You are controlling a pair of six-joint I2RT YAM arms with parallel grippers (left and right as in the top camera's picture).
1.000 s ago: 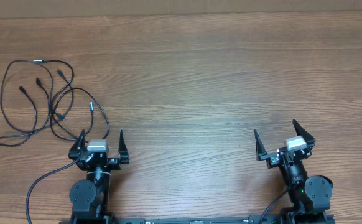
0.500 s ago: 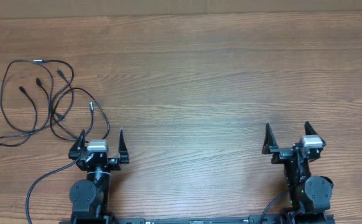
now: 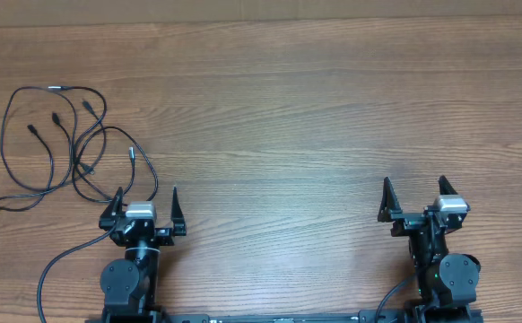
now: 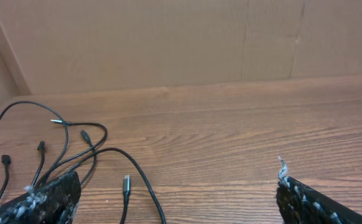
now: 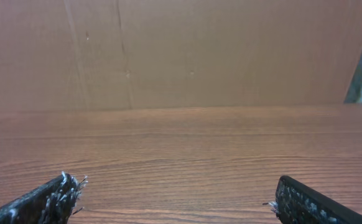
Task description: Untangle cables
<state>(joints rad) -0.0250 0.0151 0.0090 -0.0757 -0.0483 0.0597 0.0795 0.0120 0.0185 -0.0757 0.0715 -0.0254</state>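
The cables [image 3: 64, 144] are thin black cords in loose overlapping loops at the far left of the wooden table, with several small plug ends, one silver-tipped [image 3: 132, 151]. In the left wrist view they lie ahead and to the left [image 4: 75, 149], and one plug [image 4: 126, 183] lies between my fingers. My left gripper [image 3: 145, 195] is open and empty, at the near edge of the nearest loop. My right gripper [image 3: 413, 186] is open and empty at the right, far from the cables, over bare wood [image 5: 175, 186].
Thicker black arm wires run off the left arm base [image 3: 59, 260] and the right base [image 3: 395, 296]. A brown cardboard wall [image 4: 168, 37] stands behind the table's far edge.
My right gripper swung from an angled pose to point straight ahead, then stayed still. The left gripper and the cables have not moved.
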